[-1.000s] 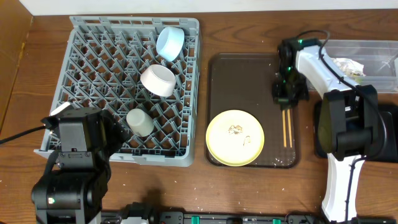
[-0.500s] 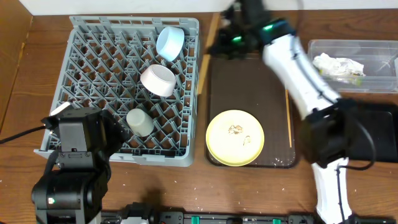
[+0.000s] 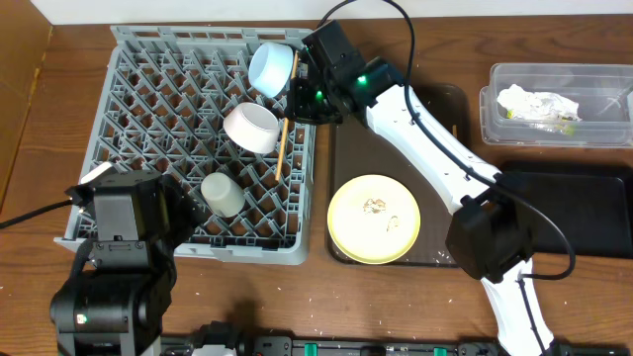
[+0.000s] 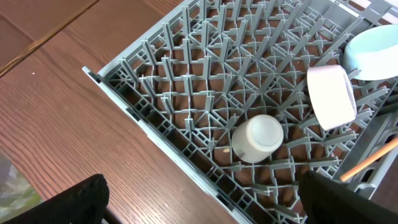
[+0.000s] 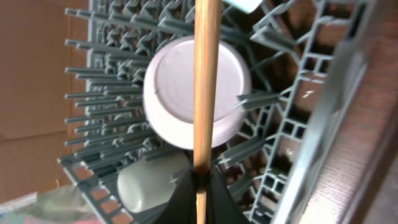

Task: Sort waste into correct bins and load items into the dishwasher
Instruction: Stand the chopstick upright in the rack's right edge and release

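My right gripper point(image 3: 300, 102) is shut on a wooden chopstick point(image 3: 281, 148) and holds it over the right side of the grey dish rack point(image 3: 213, 37). In the right wrist view the chopstick point(image 5: 205, 81) runs up from the shut jaws point(image 5: 200, 179) across a white bowl point(image 5: 186, 93). The rack holds a light blue bowl point(image 3: 269, 67), the white bowl point(image 3: 250, 127) and a pale cup point(image 3: 223, 195). My left gripper point(image 4: 205, 199) is open and empty over the rack's front left edge. The left wrist view shows the cup point(image 4: 258, 138), the white bowl point(image 4: 333, 96) and the chopstick's end point(image 4: 373, 158).
A brown tray point(image 3: 356, 158) right of the rack holds a yellow plate point(image 3: 374, 220) with crumbs. A clear bin point(image 3: 593, 124) with crumpled paper stands at the far right. A black bin point(image 3: 584, 213) sits in front of it.
My right arm swung left from the tray's right side to the rack, carrying a chopstick. The left arm has not moved.
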### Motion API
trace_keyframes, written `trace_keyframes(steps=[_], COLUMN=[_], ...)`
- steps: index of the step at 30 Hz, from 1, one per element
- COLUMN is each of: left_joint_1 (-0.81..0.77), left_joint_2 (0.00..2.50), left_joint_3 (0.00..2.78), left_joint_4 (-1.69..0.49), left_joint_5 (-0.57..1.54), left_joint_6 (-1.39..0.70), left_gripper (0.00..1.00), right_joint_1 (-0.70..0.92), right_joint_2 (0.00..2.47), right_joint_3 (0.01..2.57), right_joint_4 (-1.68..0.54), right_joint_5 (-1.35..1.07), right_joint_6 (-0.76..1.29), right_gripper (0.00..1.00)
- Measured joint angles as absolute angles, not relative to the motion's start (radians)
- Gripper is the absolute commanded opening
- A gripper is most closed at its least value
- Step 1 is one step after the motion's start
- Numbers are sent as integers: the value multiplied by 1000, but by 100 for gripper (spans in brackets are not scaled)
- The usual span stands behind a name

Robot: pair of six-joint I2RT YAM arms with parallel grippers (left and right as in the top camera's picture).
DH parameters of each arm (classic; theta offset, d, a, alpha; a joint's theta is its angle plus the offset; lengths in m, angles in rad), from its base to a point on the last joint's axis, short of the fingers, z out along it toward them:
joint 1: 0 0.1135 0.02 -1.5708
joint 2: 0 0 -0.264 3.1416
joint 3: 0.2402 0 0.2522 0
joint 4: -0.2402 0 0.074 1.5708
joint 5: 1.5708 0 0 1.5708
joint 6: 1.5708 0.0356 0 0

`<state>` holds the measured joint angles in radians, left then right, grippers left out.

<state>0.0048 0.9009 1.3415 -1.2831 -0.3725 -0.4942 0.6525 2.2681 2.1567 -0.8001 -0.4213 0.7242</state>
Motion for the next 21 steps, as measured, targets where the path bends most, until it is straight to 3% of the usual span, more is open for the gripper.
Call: trace_keyframes(steps=[7, 10, 18, 21], left_joint_1=[5, 5, 5, 5], left_joint_2=[901, 900, 900, 901], left_joint_3=[1341, 1341, 1341, 1341], left_joint_4=[-1283, -1283, -1283, -1283], left_joint_5=[-373, -373, -373, -373], left_joint_6=[-495, -494, -494, -494], left_gripper=[98, 98, 98, 98], right_joint_1=[654, 654, 646, 624], right_joint_2=[2268, 2268, 2268, 2268], right_joint_3=[2157, 2157, 2159, 2174], right_joint_4=[-821, -845, -921, -1032], right_joint_5=[-400, -377, -381, -376], right_joint_6=[704, 696, 644, 605], right_gripper=[12, 28, 42, 55])
